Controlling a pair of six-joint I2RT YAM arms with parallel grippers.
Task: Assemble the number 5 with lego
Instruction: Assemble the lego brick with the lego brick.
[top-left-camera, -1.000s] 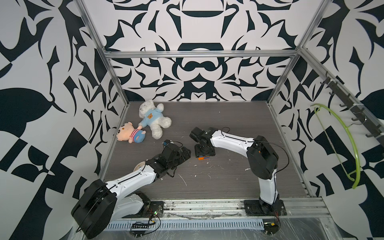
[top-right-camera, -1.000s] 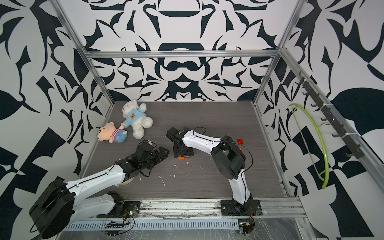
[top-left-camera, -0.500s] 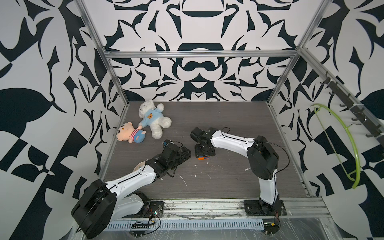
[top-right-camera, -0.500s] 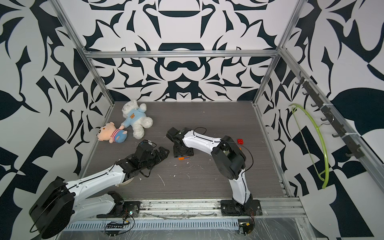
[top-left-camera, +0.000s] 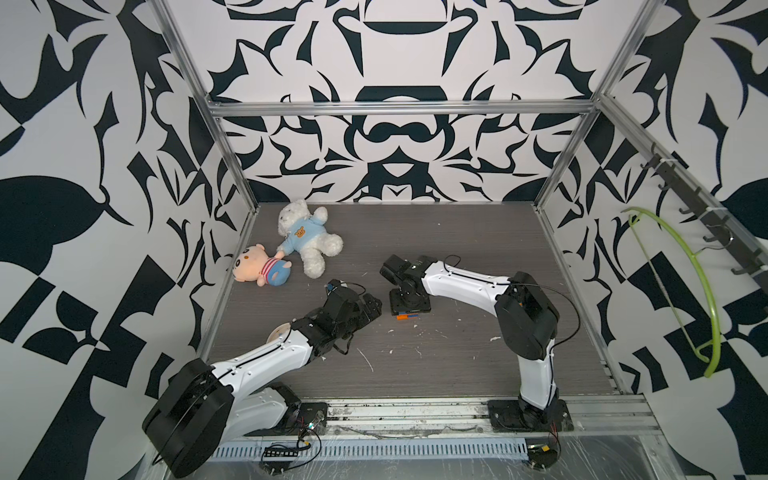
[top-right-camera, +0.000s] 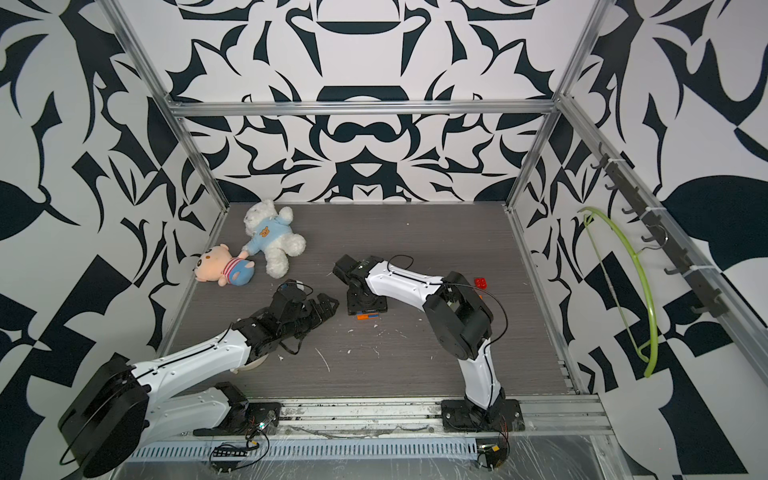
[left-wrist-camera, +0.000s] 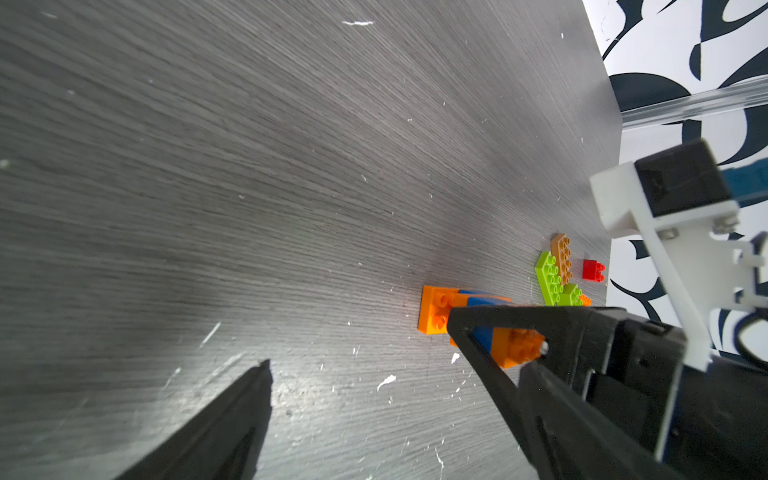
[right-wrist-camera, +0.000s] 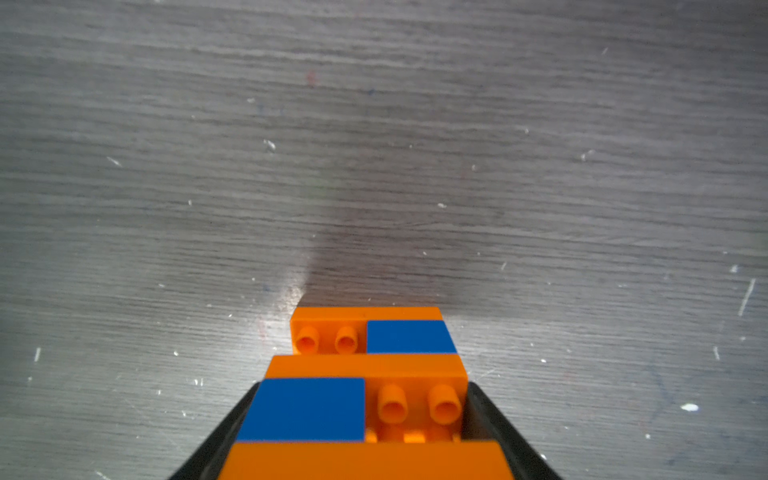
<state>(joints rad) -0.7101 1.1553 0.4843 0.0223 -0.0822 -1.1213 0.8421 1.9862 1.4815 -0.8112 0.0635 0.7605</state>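
Centrally, lego (top-left-camera: 406, 316) amid bare tabletop (top-left-camera: 457, 370)

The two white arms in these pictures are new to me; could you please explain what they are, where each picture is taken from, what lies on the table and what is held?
They are two robot arms, the left arm and the right arm, mounted at the near edge of the table. Both top views look down from two overhead cameras; each wrist view comes from a camera on an arm. On the table lie a white teddy, a plush doll, and loose lego: lime green bricks, a brown brick and a red brick. The right end effector is closed on an orange-and-blue lego build resting on the table. The left end effector is open beside it, holding nothing.
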